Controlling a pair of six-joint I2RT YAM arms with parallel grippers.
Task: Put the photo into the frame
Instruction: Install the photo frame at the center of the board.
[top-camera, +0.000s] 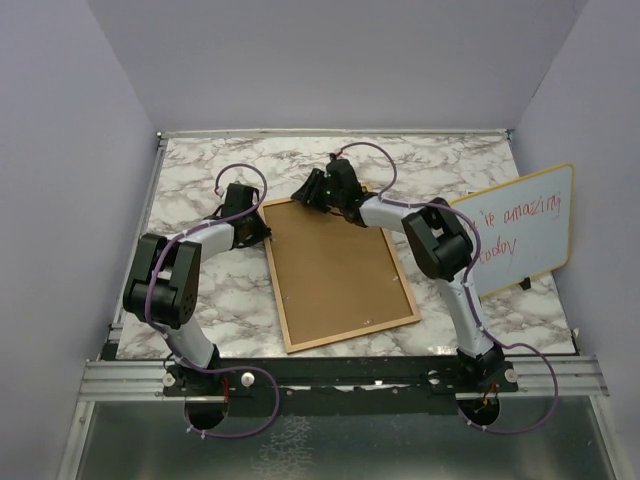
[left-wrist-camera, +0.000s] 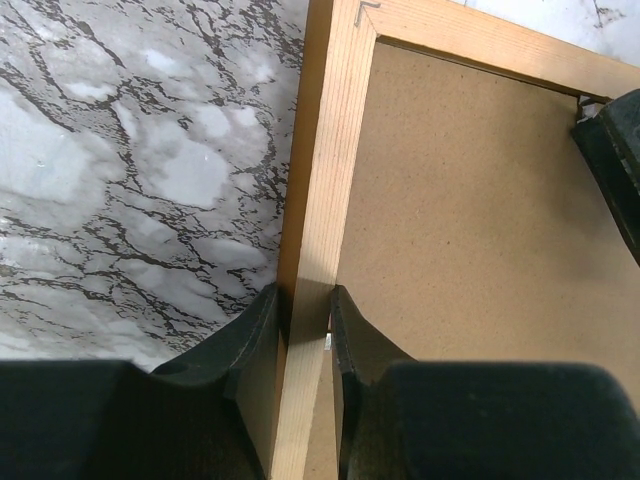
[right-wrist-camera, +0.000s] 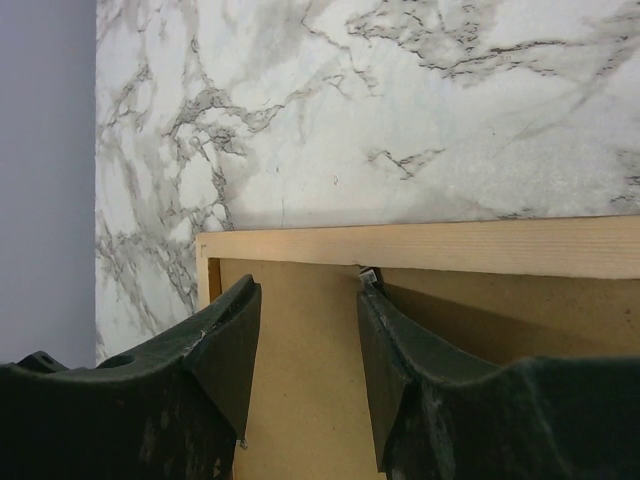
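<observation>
Table (top-camera: 200, 170): we see a white marble-patterned top with grey veins.
Frame (top-camera: 340, 270): we find it lying flat around the table's middle, brown back up, thin wooden rim all round. It sits askew to the table's edges, and its near corners come close to the near edge.
Whiteboard (top-camera: 525, 225): we see it raised and tilted at the right edge, red handwriting showing. We cannot tell what props it.
Open marble: we see it along the far and left edges.

2 black-and-white arms (top-camera: 165, 285), looping purple cables (top-camera: 245, 166), tapered black fingers (left-wrist-camera: 245, 345)
</observation>
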